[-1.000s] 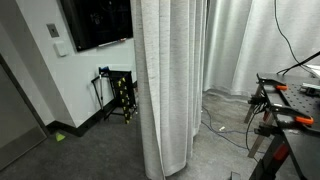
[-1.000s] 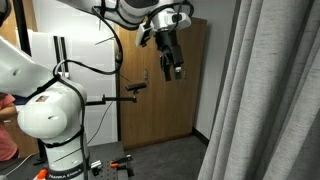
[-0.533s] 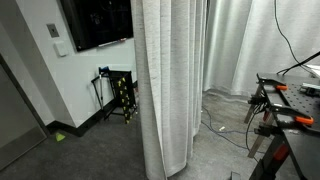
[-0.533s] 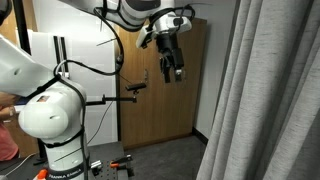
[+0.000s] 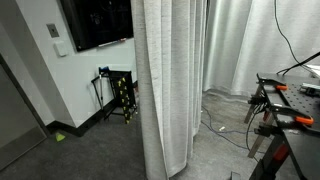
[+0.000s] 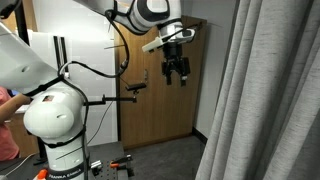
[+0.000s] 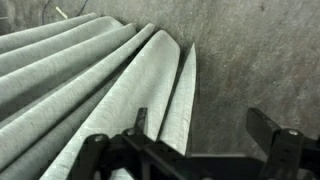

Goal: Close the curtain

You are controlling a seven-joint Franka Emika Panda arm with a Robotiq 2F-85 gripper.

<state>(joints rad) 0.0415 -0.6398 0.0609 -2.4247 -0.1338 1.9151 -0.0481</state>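
Observation:
A pale grey pleated curtain hangs in folds at the right of an exterior view [image 6: 265, 100] and down the middle of an exterior view [image 5: 170, 85]. My gripper [image 6: 177, 72] is high up, left of the curtain and apart from it, in front of a wooden door. It is open and holds nothing. In the wrist view the curtain's folds [image 7: 90, 80] fill the left side, with its free edge between my spread fingers [image 7: 205, 125] over grey carpet.
A wooden door [image 6: 160, 95] stands behind the gripper. The white robot base [image 6: 55, 115] is at the left. A wall screen [image 5: 95, 22], a small rack [image 5: 120, 95] and a workbench with clamps [image 5: 285, 100] show in an exterior view.
The arm has swung right, toward the curtain, and the gripper has turned to hang more straight down. The curtain has not moved.

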